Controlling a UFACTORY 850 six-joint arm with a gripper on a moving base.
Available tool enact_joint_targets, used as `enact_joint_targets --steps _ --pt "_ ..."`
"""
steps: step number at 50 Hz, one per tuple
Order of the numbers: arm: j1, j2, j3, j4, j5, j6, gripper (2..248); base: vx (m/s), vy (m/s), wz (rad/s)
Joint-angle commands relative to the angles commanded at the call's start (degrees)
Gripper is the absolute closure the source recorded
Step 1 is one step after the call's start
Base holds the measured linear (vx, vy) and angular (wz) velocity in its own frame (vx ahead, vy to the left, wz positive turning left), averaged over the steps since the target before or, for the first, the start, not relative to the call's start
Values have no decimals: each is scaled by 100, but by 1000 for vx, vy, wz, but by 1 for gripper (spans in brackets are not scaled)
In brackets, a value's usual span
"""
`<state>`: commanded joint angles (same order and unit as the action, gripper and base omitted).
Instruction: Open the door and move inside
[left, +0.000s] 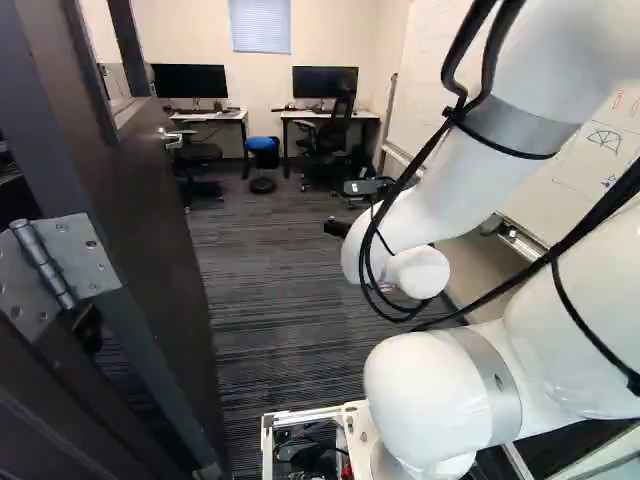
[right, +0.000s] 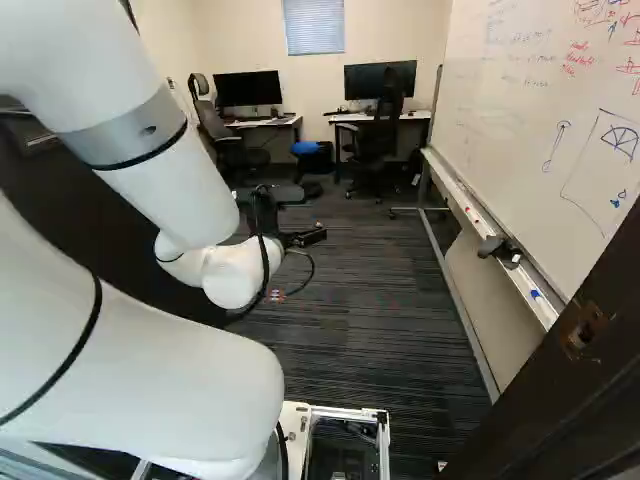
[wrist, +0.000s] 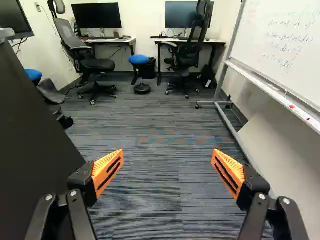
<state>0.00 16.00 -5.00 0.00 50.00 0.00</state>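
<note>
1. The striped carpet (right: 380, 300) runs through the room ahead of the base.
2. The whiteboard (right: 560, 130) stands along the right side of the right base view, marked with writing and drawings.
3. The door (left: 150, 250) stands open at the left of the left base view, swung on its hinge; its dark face rises beside the gripper (right: 308, 237) in the wrist view.
4. The white arm (left: 450, 190) reaches past the door into the room.
5. Two desks (left: 215, 115) (left: 330, 115) stand at the far wall, each bearing a monitor (left: 190, 80) (left: 325, 81), with a dark office chair near each.
6. A blue-topped stool (wrist: 138, 59) stands between the desks.
7. The gripper's orange-padded fingers (wrist: 108, 170) are spread wide, with nothing between them.
8. The metal door handle (left: 172, 137) sits near the door's far edge, well apart from the gripper.
</note>
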Motion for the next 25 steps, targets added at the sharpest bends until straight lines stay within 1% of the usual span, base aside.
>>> enact_joint_targets --steps 25 --pt "0 0 0 0 0 0 3 163 2 -16"
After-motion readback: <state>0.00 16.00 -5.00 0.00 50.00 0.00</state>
